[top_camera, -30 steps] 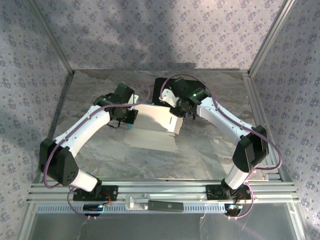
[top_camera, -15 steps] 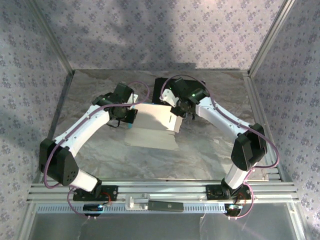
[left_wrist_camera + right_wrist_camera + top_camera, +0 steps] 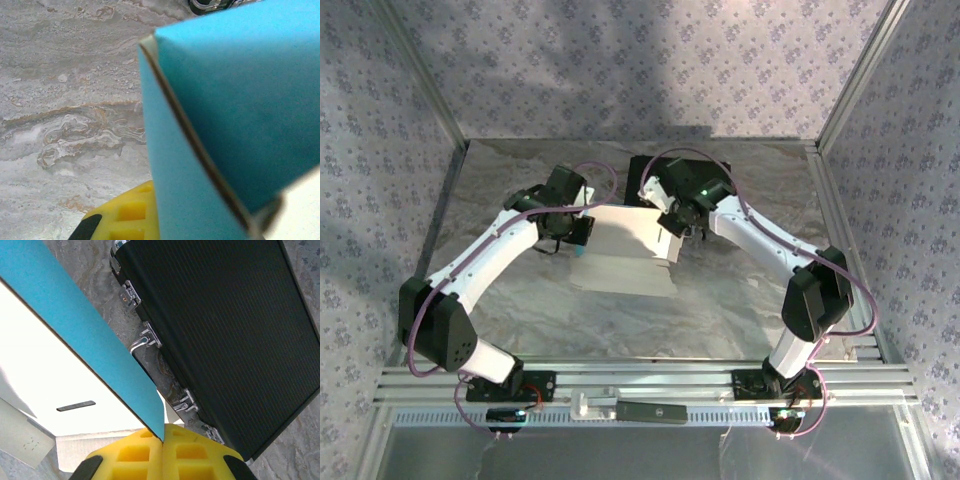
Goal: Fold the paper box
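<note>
Paper box (image 3: 75,320) edge clamped in right end effector (image 3: 162,439).

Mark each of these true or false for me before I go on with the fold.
1. The right end effector is shut on an edge of the paper box. True.
2. The black case lies at the near edge of the table. False: it lies toward the far side, just beyond the right end effector.
3. A slit shows in the white face of the paper box. True.
4. The paper box is a finished, closed box. False: white panels lie spread flat on the table.
</note>
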Available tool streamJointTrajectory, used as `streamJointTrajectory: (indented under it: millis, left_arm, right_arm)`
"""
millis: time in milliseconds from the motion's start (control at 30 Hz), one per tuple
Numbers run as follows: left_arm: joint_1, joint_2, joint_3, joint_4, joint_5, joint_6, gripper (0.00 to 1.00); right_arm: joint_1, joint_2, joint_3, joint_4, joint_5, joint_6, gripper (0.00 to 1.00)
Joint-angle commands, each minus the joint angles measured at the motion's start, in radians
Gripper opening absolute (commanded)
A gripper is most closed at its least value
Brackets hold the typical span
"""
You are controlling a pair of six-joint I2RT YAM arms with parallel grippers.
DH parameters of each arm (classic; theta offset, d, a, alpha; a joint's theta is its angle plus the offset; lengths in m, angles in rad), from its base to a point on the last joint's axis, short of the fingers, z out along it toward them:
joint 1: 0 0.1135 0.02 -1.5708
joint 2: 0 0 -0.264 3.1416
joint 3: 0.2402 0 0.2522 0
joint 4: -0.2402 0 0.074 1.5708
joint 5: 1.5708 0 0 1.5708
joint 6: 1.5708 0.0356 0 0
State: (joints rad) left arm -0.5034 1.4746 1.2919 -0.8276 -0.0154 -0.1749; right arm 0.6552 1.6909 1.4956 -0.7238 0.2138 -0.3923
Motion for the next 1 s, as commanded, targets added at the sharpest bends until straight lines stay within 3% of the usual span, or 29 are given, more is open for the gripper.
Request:
streamJointTrajectory:
  millis: [0,300,500,700,800,967]
  left_arm:
    - [-0.002,-0.033,-0.005,0.055,0.032,-0.034,0.00]
    - [-0.003,-0.108,-0.101,0.197,0.055,-0.122,0.00]
    - [-0.002,-0.141,-0.144,0.249,0.079,-0.164,0.00]
    - [-0.001,-0.149,-0.153,0.261,0.081,-0.173,0.00]
    - [-0.002,-0.154,-0.159,0.270,0.082,-0.178,0.00]
    - [-0.001,-0.158,-0.173,0.271,0.069,-0.167,0.00]
  right_arm:
    - [0.039,-0.020,-0.015,0.034,0.024,0.101,0.02]
    - [0.090,-0.086,-0.115,0.274,0.150,0.507,0.01]
    - [0.086,-0.166,-0.250,0.520,0.095,0.705,0.03]
    - [0.080,-0.174,-0.290,0.627,0.023,0.845,0.07]
    - [0.084,-0.177,-0.294,0.670,-0.013,0.881,0.18]
    - [0.078,-0.240,-0.338,0.673,-0.080,0.885,0.28]
